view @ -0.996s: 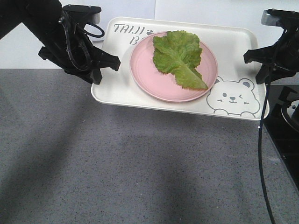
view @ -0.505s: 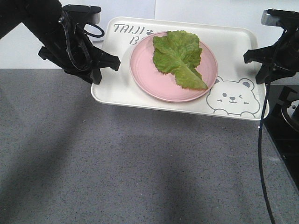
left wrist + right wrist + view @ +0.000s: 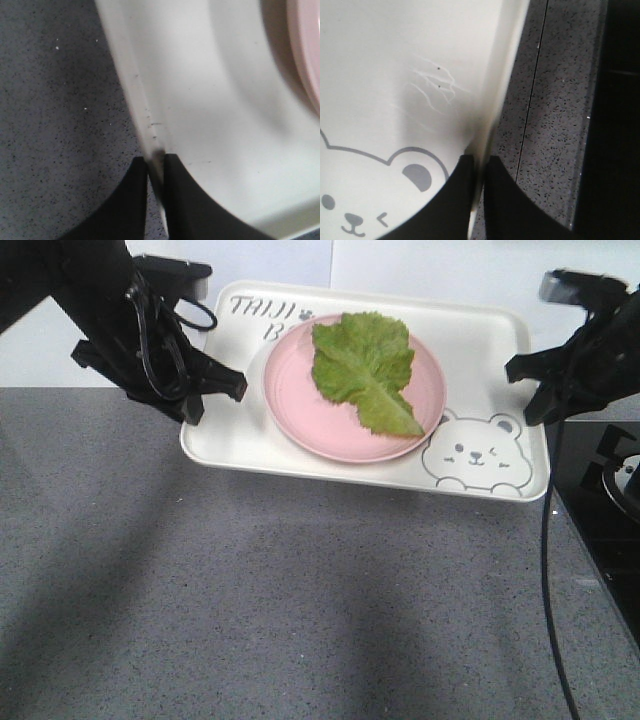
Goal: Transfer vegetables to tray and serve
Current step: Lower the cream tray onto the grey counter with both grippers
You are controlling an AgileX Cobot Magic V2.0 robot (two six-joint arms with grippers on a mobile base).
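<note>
Lettuce leaf (image 3: 366, 368): lies on pink plate (image 3: 300, 410) in tray (image 3: 225, 435).
Left claw (image 3: 156, 172): pinching tray rim.
Right claw (image 3: 479, 172): pinching opposite rim.
Bench (image 3: 250, 590): grey, speckled.

**Smooth plastic over speckled stone**

The tray (image 3: 478, 350) looks like smooth cream plastic with a soft sheen and fine hairline scratches. The pink plate (image 3: 300, 405) is glossy. The lettuce leaf (image 3: 365, 365) is crinkly and matt. The table (image 3: 250, 590) is grey, speckled and stone-like. The black fingers (image 3: 185, 205) look matt.
</note>
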